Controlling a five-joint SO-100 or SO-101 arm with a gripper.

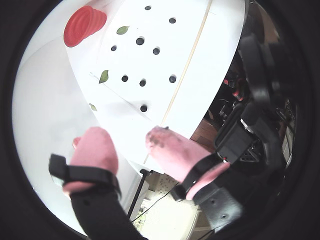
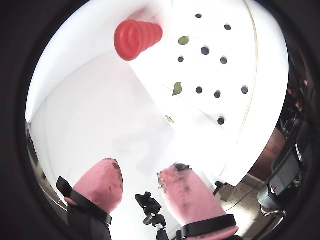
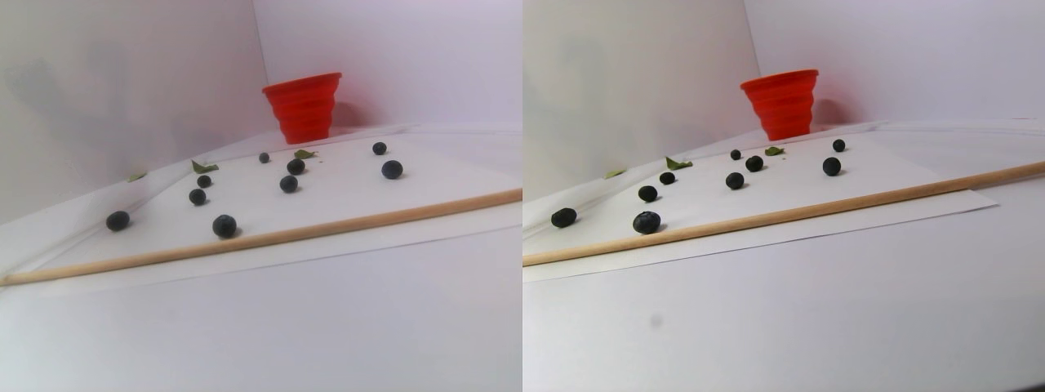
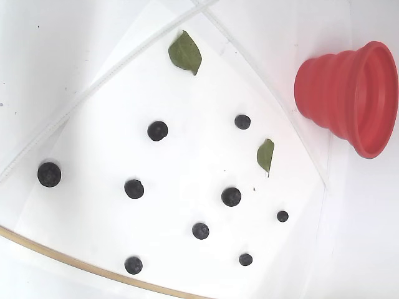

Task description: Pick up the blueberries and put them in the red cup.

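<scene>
Several dark blueberries (image 4: pixel 231 197) lie scattered on a white sheet (image 4: pixel 93 156); both wrist views show them far off as small dots (image 1: pixel 140 41) (image 2: pixel 205 50). The red cup (image 4: pixel 346 96) stands upright at the sheet's far corner (image 3: pixel 304 106), near the white walls, and appears in both wrist views at upper left (image 1: pixel 82 25) (image 2: pixel 136 37). My gripper (image 1: pixel 125 135) (image 2: pixel 142 169) hangs high above the table, well short of the berries. It is open, and its stained pink fingertips (image 2: pixel 107 182) hold nothing. The stereo pair and fixed views do not show it.
Green leaves (image 4: pixel 185 53) (image 4: pixel 265 154) lie among the berries. A thin wooden rod (image 3: pixel 326 229) runs along the sheet's near edge (image 4: pixel 62 258). White walls close the back corner. Off the table's edge stand a small tripod (image 2: pixel 150 205) and dark equipment (image 1: pixel 260 125).
</scene>
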